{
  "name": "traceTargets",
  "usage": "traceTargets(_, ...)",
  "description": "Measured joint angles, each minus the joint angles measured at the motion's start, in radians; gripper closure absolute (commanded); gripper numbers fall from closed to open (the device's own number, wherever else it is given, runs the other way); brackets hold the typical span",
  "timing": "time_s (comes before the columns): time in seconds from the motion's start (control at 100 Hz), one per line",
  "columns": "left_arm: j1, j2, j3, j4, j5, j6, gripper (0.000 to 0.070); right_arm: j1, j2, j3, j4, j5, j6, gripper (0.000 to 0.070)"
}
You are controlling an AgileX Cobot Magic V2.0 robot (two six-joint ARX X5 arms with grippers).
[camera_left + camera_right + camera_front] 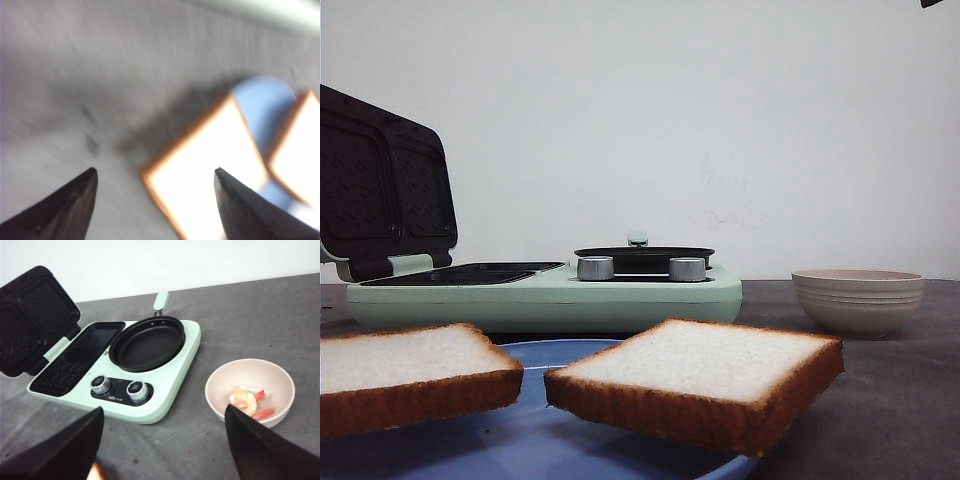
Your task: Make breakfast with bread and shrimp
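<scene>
Two slices of bread, one at the left (405,372) and one at the right (705,375), lie on a blue plate (550,440) at the table's front. In the blurred left wrist view my left gripper (155,172) is open above the table, one bread slice (210,165) partly between its fingertips, the other slice (300,145) beside it. My right gripper (162,412) is open and holds nothing, hovering short of the mint-green cooker (120,365). Shrimp (245,399) lie in a beige bowl (250,390). Only a small dark tip of a gripper shows in the front view, at the top right corner.
The cooker (545,290) has its dark waffled lid (380,185) raised at the left, an open grill plate (80,362), a round black pan (147,342) and two silver knobs (640,268). The bowl (857,298) stands to the cooker's right. A white wall lies behind.
</scene>
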Motion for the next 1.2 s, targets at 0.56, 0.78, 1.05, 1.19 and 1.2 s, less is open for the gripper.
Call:
traceTargets(0.56,0.002,0.258,0.000,0.029,0.155,0.117,0.0293,0.040,0.000,0.000,-0.005,-0.011,0.014,0.0218)
traceTargets(0.78,0.002,0.328,0.000,0.056,0.155,0.119,0.0294,0.040,0.000,0.000,-0.005,-0.011,0.040,0.0218)
traceTargets(1.05,-0.002,0.382,0.000,0.100,0.244,0.120,0.0307,0.040,0.000,0.000,-0.039,-0.011,0.065,0.0218)
traceTargets(1.19,-0.019,0.413,0.000,0.106,0.245,0.121,0.0308,0.040,0.000,0.000,-0.064,-0.011,0.083,0.0218)
traceTargets(1.2,-0.020,0.414,0.000,0.109,0.245,0.121,0.0310,0.040,0.000,0.000,-0.064,-0.011,0.084,0.0218)
